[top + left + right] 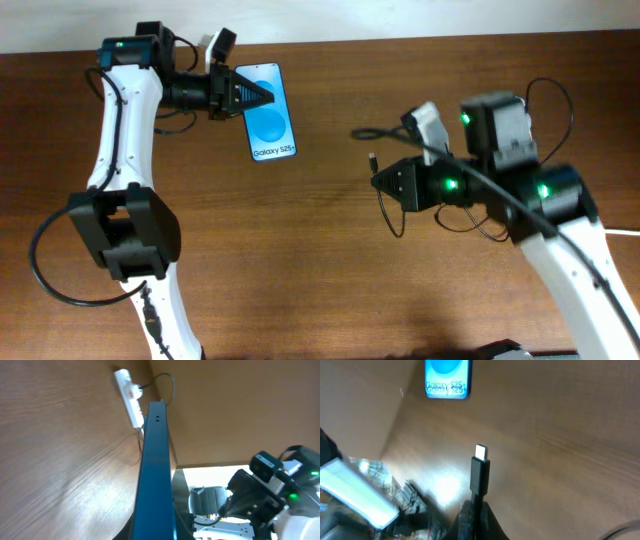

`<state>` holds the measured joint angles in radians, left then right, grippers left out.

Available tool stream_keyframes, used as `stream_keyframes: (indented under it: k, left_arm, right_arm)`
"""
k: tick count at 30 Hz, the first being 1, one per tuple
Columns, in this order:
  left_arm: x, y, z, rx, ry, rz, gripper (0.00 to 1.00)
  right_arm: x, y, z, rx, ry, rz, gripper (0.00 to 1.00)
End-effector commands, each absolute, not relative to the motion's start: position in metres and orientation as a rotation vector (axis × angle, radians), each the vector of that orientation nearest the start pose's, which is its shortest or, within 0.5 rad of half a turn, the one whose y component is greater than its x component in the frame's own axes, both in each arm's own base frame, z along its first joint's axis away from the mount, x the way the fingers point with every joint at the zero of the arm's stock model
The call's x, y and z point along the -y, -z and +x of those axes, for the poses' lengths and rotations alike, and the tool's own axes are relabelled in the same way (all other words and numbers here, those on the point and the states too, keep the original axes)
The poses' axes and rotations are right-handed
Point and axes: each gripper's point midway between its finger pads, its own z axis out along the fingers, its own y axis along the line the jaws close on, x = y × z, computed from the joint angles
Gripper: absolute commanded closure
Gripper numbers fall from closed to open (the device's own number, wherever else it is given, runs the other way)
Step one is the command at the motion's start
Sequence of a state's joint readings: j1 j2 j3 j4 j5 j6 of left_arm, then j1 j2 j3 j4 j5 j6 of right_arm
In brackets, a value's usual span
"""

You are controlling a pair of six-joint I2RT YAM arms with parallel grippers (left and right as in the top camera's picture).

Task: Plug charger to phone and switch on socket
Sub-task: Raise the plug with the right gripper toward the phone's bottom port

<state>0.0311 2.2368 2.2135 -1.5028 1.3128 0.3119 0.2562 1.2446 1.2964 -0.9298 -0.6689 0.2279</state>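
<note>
The phone (272, 125), blue screen with "Galaxy S25+" text, is at the back left of the wooden table. My left gripper (262, 95) is shut on its far end. In the left wrist view the phone (155, 470) runs edge-on out of the jaws (155, 531), its port end pointing away. My right gripper (380, 180) is shut on the charger (372, 159), right of the phone and apart from it. In the right wrist view the black connector (480, 472) sticks out of the jaws (476, 512) toward the phone (447, 380). The white socket (129, 396) lies far off.
The charger's thin black cable hangs in a loop from my right gripper (392, 222). The socket is hidden behind my right arm in the overhead view. My right arm (270, 490) shows past the table edge in the left wrist view. Bare wood lies between the two grippers.
</note>
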Motion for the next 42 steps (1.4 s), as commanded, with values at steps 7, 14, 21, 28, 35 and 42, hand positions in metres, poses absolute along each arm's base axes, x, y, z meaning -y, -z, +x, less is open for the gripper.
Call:
stream_keyframes:
  k: [7, 14, 21, 28, 35, 42]
  left_arm:
    - [0.193, -0.305, 0.425, -1.933, 1.916, 0.602, 1.0]
    - [0.193, -0.309, 0.423, -1.984, 2.012, 0.493, 1.0]
    - [0.194, -0.309, 0.423, -2.031, 2.056, 0.429, 1.0]
    - [0.194, -0.309, 0.424, -2.024, 2.05, 0.439, 1.0]
    - [0.195, -0.309, 0.424, -2.025, 2.051, 0.439, 1.0]
    - [0.215, -0.309, 0.411, -2.051, 2.096, 0.469, 1.0]
  right_arm:
    - [-0.193, -0.232, 0.258, -2.401, -1.28, -0.27, 0.96]
    - [-0.207, -0.241, 0.273, -2.289, -1.358, -0.296, 0.96]
    - [-0.263, -0.234, 0.273, -2.276, -1.478, -0.387, 0.96]
    - [-0.271, -0.24, 0.275, -2.249, -1.513, -0.383, 0.96]
    - [-0.278, -0.246, 0.272, -2.217, -1.532, -0.421, 0.96]
    - [-0.278, -0.249, 0.275, -2.203, -1.533, -0.407, 0.96]
